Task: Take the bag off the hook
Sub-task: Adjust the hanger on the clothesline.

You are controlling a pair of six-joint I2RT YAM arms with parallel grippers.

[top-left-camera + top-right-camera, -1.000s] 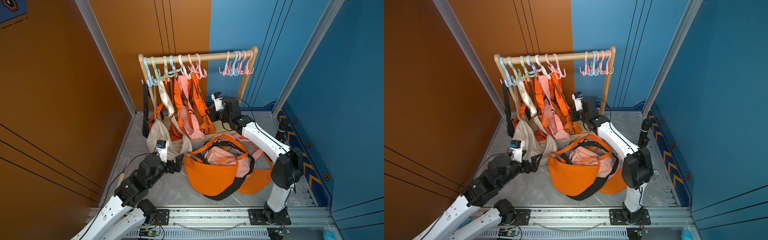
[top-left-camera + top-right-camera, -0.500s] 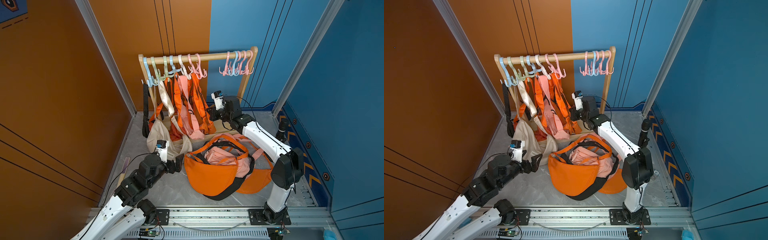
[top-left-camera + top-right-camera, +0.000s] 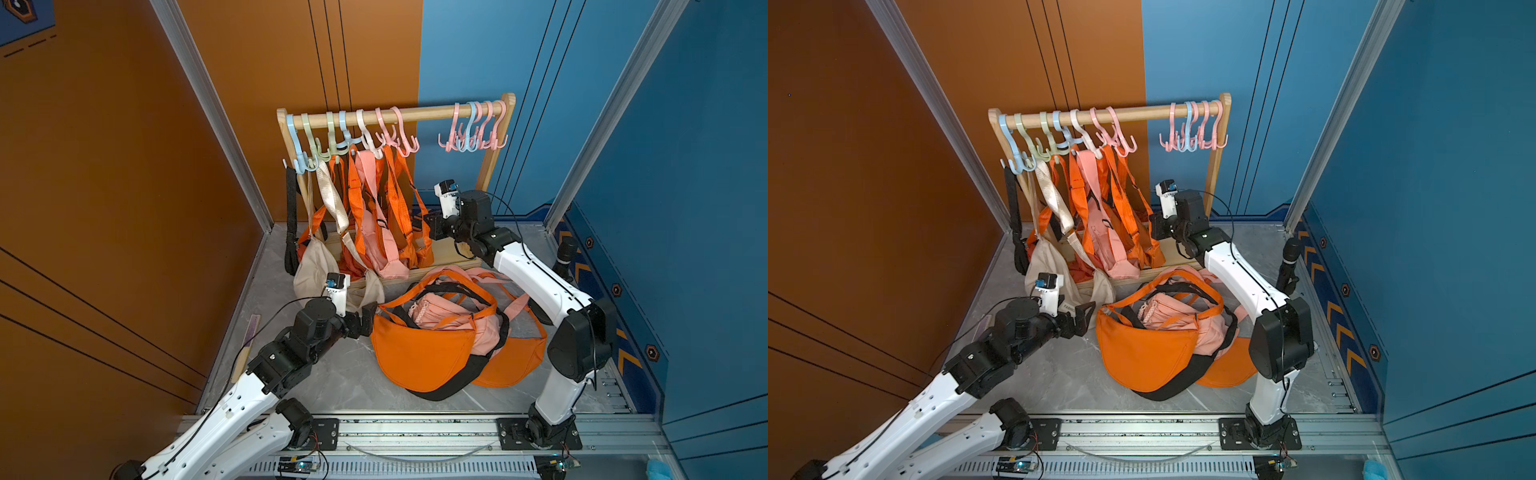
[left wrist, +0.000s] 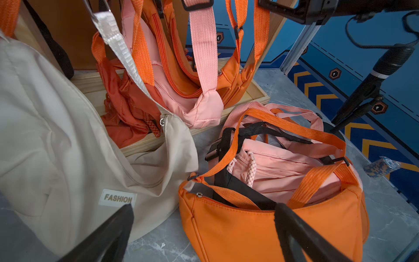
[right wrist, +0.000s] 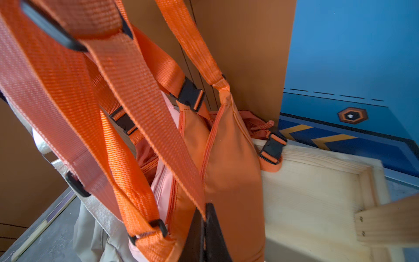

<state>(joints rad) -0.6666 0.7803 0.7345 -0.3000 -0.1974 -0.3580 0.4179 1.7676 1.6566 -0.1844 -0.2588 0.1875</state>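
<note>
In both top views a wooden rack [image 3: 424,112] [image 3: 1142,111] carries pastel hooks with several bags on straps. The rightmost hanging orange bag [image 3: 409,232] [image 5: 231,172] hangs from a pink hook [image 3: 405,141]. My right gripper [image 3: 428,226] [image 3: 1152,226] [image 5: 205,213] is shut on that bag's orange strap [image 5: 145,118], low down beside the bag's body. My left gripper [image 3: 370,318] [image 3: 1086,316] [image 4: 204,207] stands open and holds nothing, low over the floor between a beige bag [image 4: 68,140] and an orange bag [image 4: 272,226].
A heap of orange and pink bags [image 3: 419,357] lies on the grey floor in front of the rack. Several bare hooks [image 3: 473,133] hang at the rack's right end. The rack's wooden base tray [image 5: 317,195] lies under the hanging bags. A black stand [image 3: 565,253] rises by the right wall.
My right gripper's jaws have come together on the orange strap. Both arms have shifted slightly, and the left gripper stays open.
</note>
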